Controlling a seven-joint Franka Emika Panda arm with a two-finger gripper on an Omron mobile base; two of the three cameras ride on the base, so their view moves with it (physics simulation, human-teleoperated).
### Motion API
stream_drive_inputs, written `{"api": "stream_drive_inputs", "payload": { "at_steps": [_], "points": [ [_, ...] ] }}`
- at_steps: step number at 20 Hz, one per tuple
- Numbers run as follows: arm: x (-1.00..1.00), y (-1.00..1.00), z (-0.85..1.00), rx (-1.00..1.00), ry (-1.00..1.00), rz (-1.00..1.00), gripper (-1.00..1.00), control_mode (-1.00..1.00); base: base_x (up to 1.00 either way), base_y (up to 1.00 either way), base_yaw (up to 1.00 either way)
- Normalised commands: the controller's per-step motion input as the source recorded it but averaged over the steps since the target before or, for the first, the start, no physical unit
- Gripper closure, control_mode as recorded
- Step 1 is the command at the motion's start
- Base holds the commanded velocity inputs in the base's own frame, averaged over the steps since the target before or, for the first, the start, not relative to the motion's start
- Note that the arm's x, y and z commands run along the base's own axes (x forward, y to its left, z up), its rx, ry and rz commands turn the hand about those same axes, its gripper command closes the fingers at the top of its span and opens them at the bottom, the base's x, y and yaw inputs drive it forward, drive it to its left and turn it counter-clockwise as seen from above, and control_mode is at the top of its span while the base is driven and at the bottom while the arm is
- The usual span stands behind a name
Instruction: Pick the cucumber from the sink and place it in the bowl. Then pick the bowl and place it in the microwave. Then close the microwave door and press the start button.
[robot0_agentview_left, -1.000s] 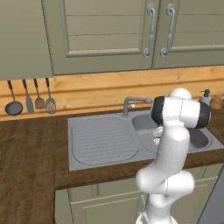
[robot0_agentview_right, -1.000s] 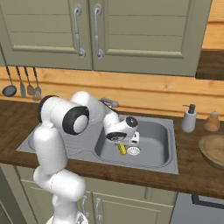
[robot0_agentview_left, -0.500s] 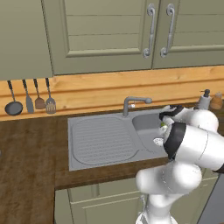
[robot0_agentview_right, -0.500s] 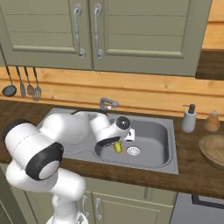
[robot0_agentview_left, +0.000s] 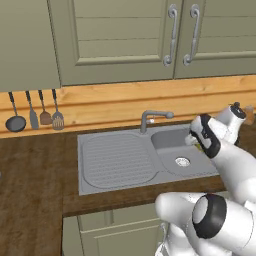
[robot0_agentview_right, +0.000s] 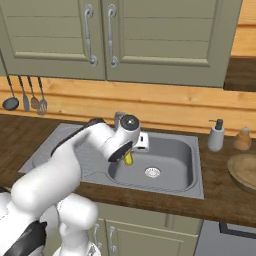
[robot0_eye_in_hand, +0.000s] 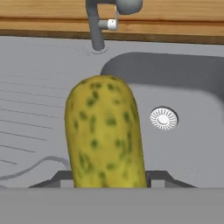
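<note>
One cucumber (robot0_eye_in_hand: 105, 133), clamped in the part-closed pincer (robot0_agentview_right: 128, 156) above one sink (robot0_agentview_right: 172, 167) basin; one tap (robot0_agentview_left: 152, 119), one drain (robot0_eye_in_hand: 163, 118), four hanging utensils (robot0_agentview_left: 34, 112), seemingly one bowl (robot0_agentview_right: 245, 171) on the desk (robot0_agentview_right: 227, 197).

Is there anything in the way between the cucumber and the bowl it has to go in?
Not that I can see. The gripper holds the cucumber above the sink. The bowl sits on the counter past the sink's right rim. The soap bottle stands further back, beside the path, not across it.
</note>
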Motion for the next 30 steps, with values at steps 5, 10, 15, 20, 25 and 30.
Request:
{"api": "stream_drive_inputs", "payload": {
  "at_steps": [5, 10, 15, 20, 25, 30],
  "points": [
    [-0.48, 0.78, 0.36, -0.25, 0.00, 0.00, 1.00, -1.00, 0.00, 0.00, 0.00],
    [-0.34, 0.57, 0.15, -0.25, 0.00, 0.00, 1.00, -1.00, 0.00, 0.00, 0.00],
    [-0.36, 0.08, 0.16, -0.14, 0.01, 0.00, 1.00, 1.00, -0.11, -0.10, 0.00],
    [0.00, 0.00, 0.00, 0.00, 0.00, 0.00, 1.00, 1.00, -0.57, -0.82, 0.00],
    [0.00, 0.00, 0.00, 0.00, 0.00, 0.00, 1.00, 1.00, -0.19, -1.00, 0.00],
    [0.00, 0.00, 0.00, 0.00, 0.00, 0.00, 1.00, 1.00, 0.08, -1.00, 0.00]
  ]
}}
